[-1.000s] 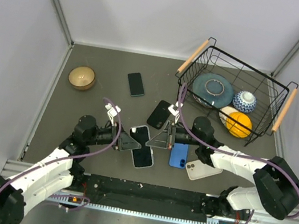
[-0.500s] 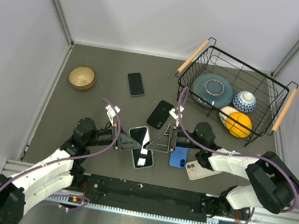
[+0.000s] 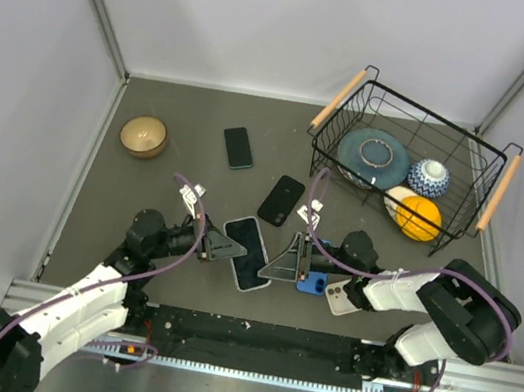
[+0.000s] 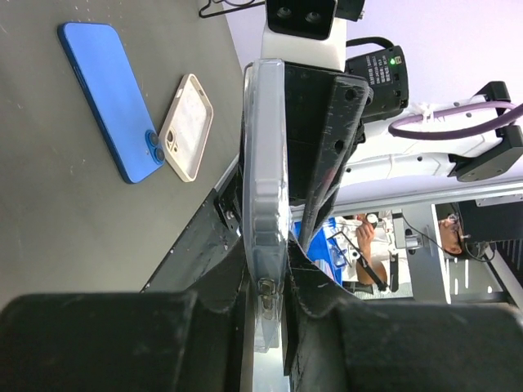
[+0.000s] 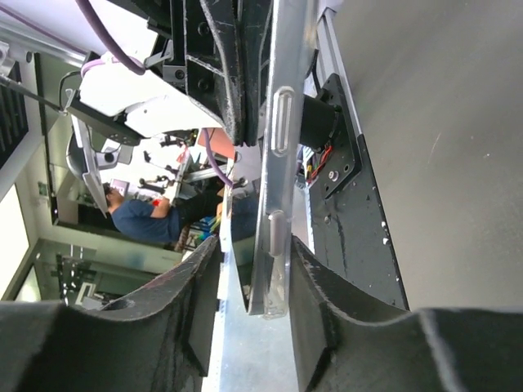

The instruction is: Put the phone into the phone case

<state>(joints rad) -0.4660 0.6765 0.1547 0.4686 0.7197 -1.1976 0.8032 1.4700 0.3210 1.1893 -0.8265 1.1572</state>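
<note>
Phone [image 3: 247, 252] between left tool [image 3: 236, 249] and right tool [image 3: 267, 268], basket [image 3: 338, 98] behind.

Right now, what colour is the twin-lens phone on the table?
The phone is blue, clearest in left wrist view.

1 second ago my left end effector [image 3: 232, 249] stood wide; it has since closed in on the left edge of the phone [image 3: 251, 245]. My right end effector [image 3: 270, 267] was clamped tight then, and its fingers have parted to straddle the phone's other edge. My right arm has drawn back toward the near edge of the surface, covering more of the blue phone [image 3: 310, 285]. The phone has shifted slightly left.
</note>
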